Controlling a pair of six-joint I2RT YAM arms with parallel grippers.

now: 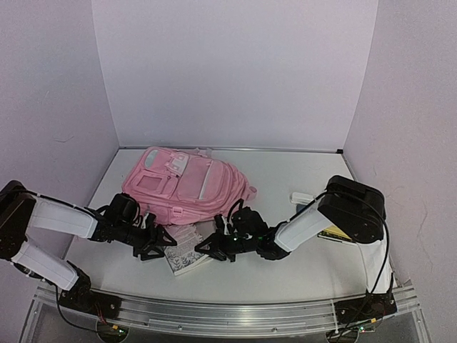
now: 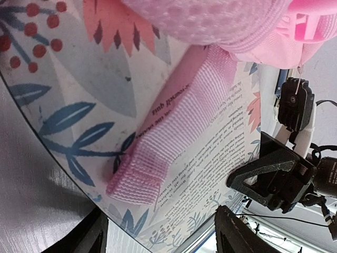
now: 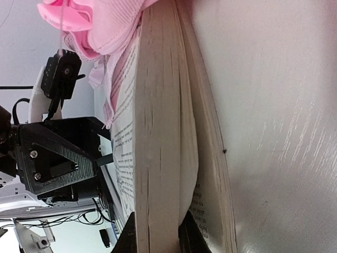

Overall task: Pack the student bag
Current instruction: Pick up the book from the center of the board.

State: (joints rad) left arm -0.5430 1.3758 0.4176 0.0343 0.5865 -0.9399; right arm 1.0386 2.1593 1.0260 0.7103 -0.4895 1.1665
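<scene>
pinching the page block of the book from its right edge, the right claw is closed on it in the lower middle of the top view, while the left claw stands open at the book's left side, holding nothing. the student bag lies flat on the table just up-frame of both claws, about equally near each, its long axis running upper left to lower right. its pink strap drapes over the book's cover.

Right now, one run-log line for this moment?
left hand: open beside book | right hand: shut on book edge | student bag: strap across book
</scene>
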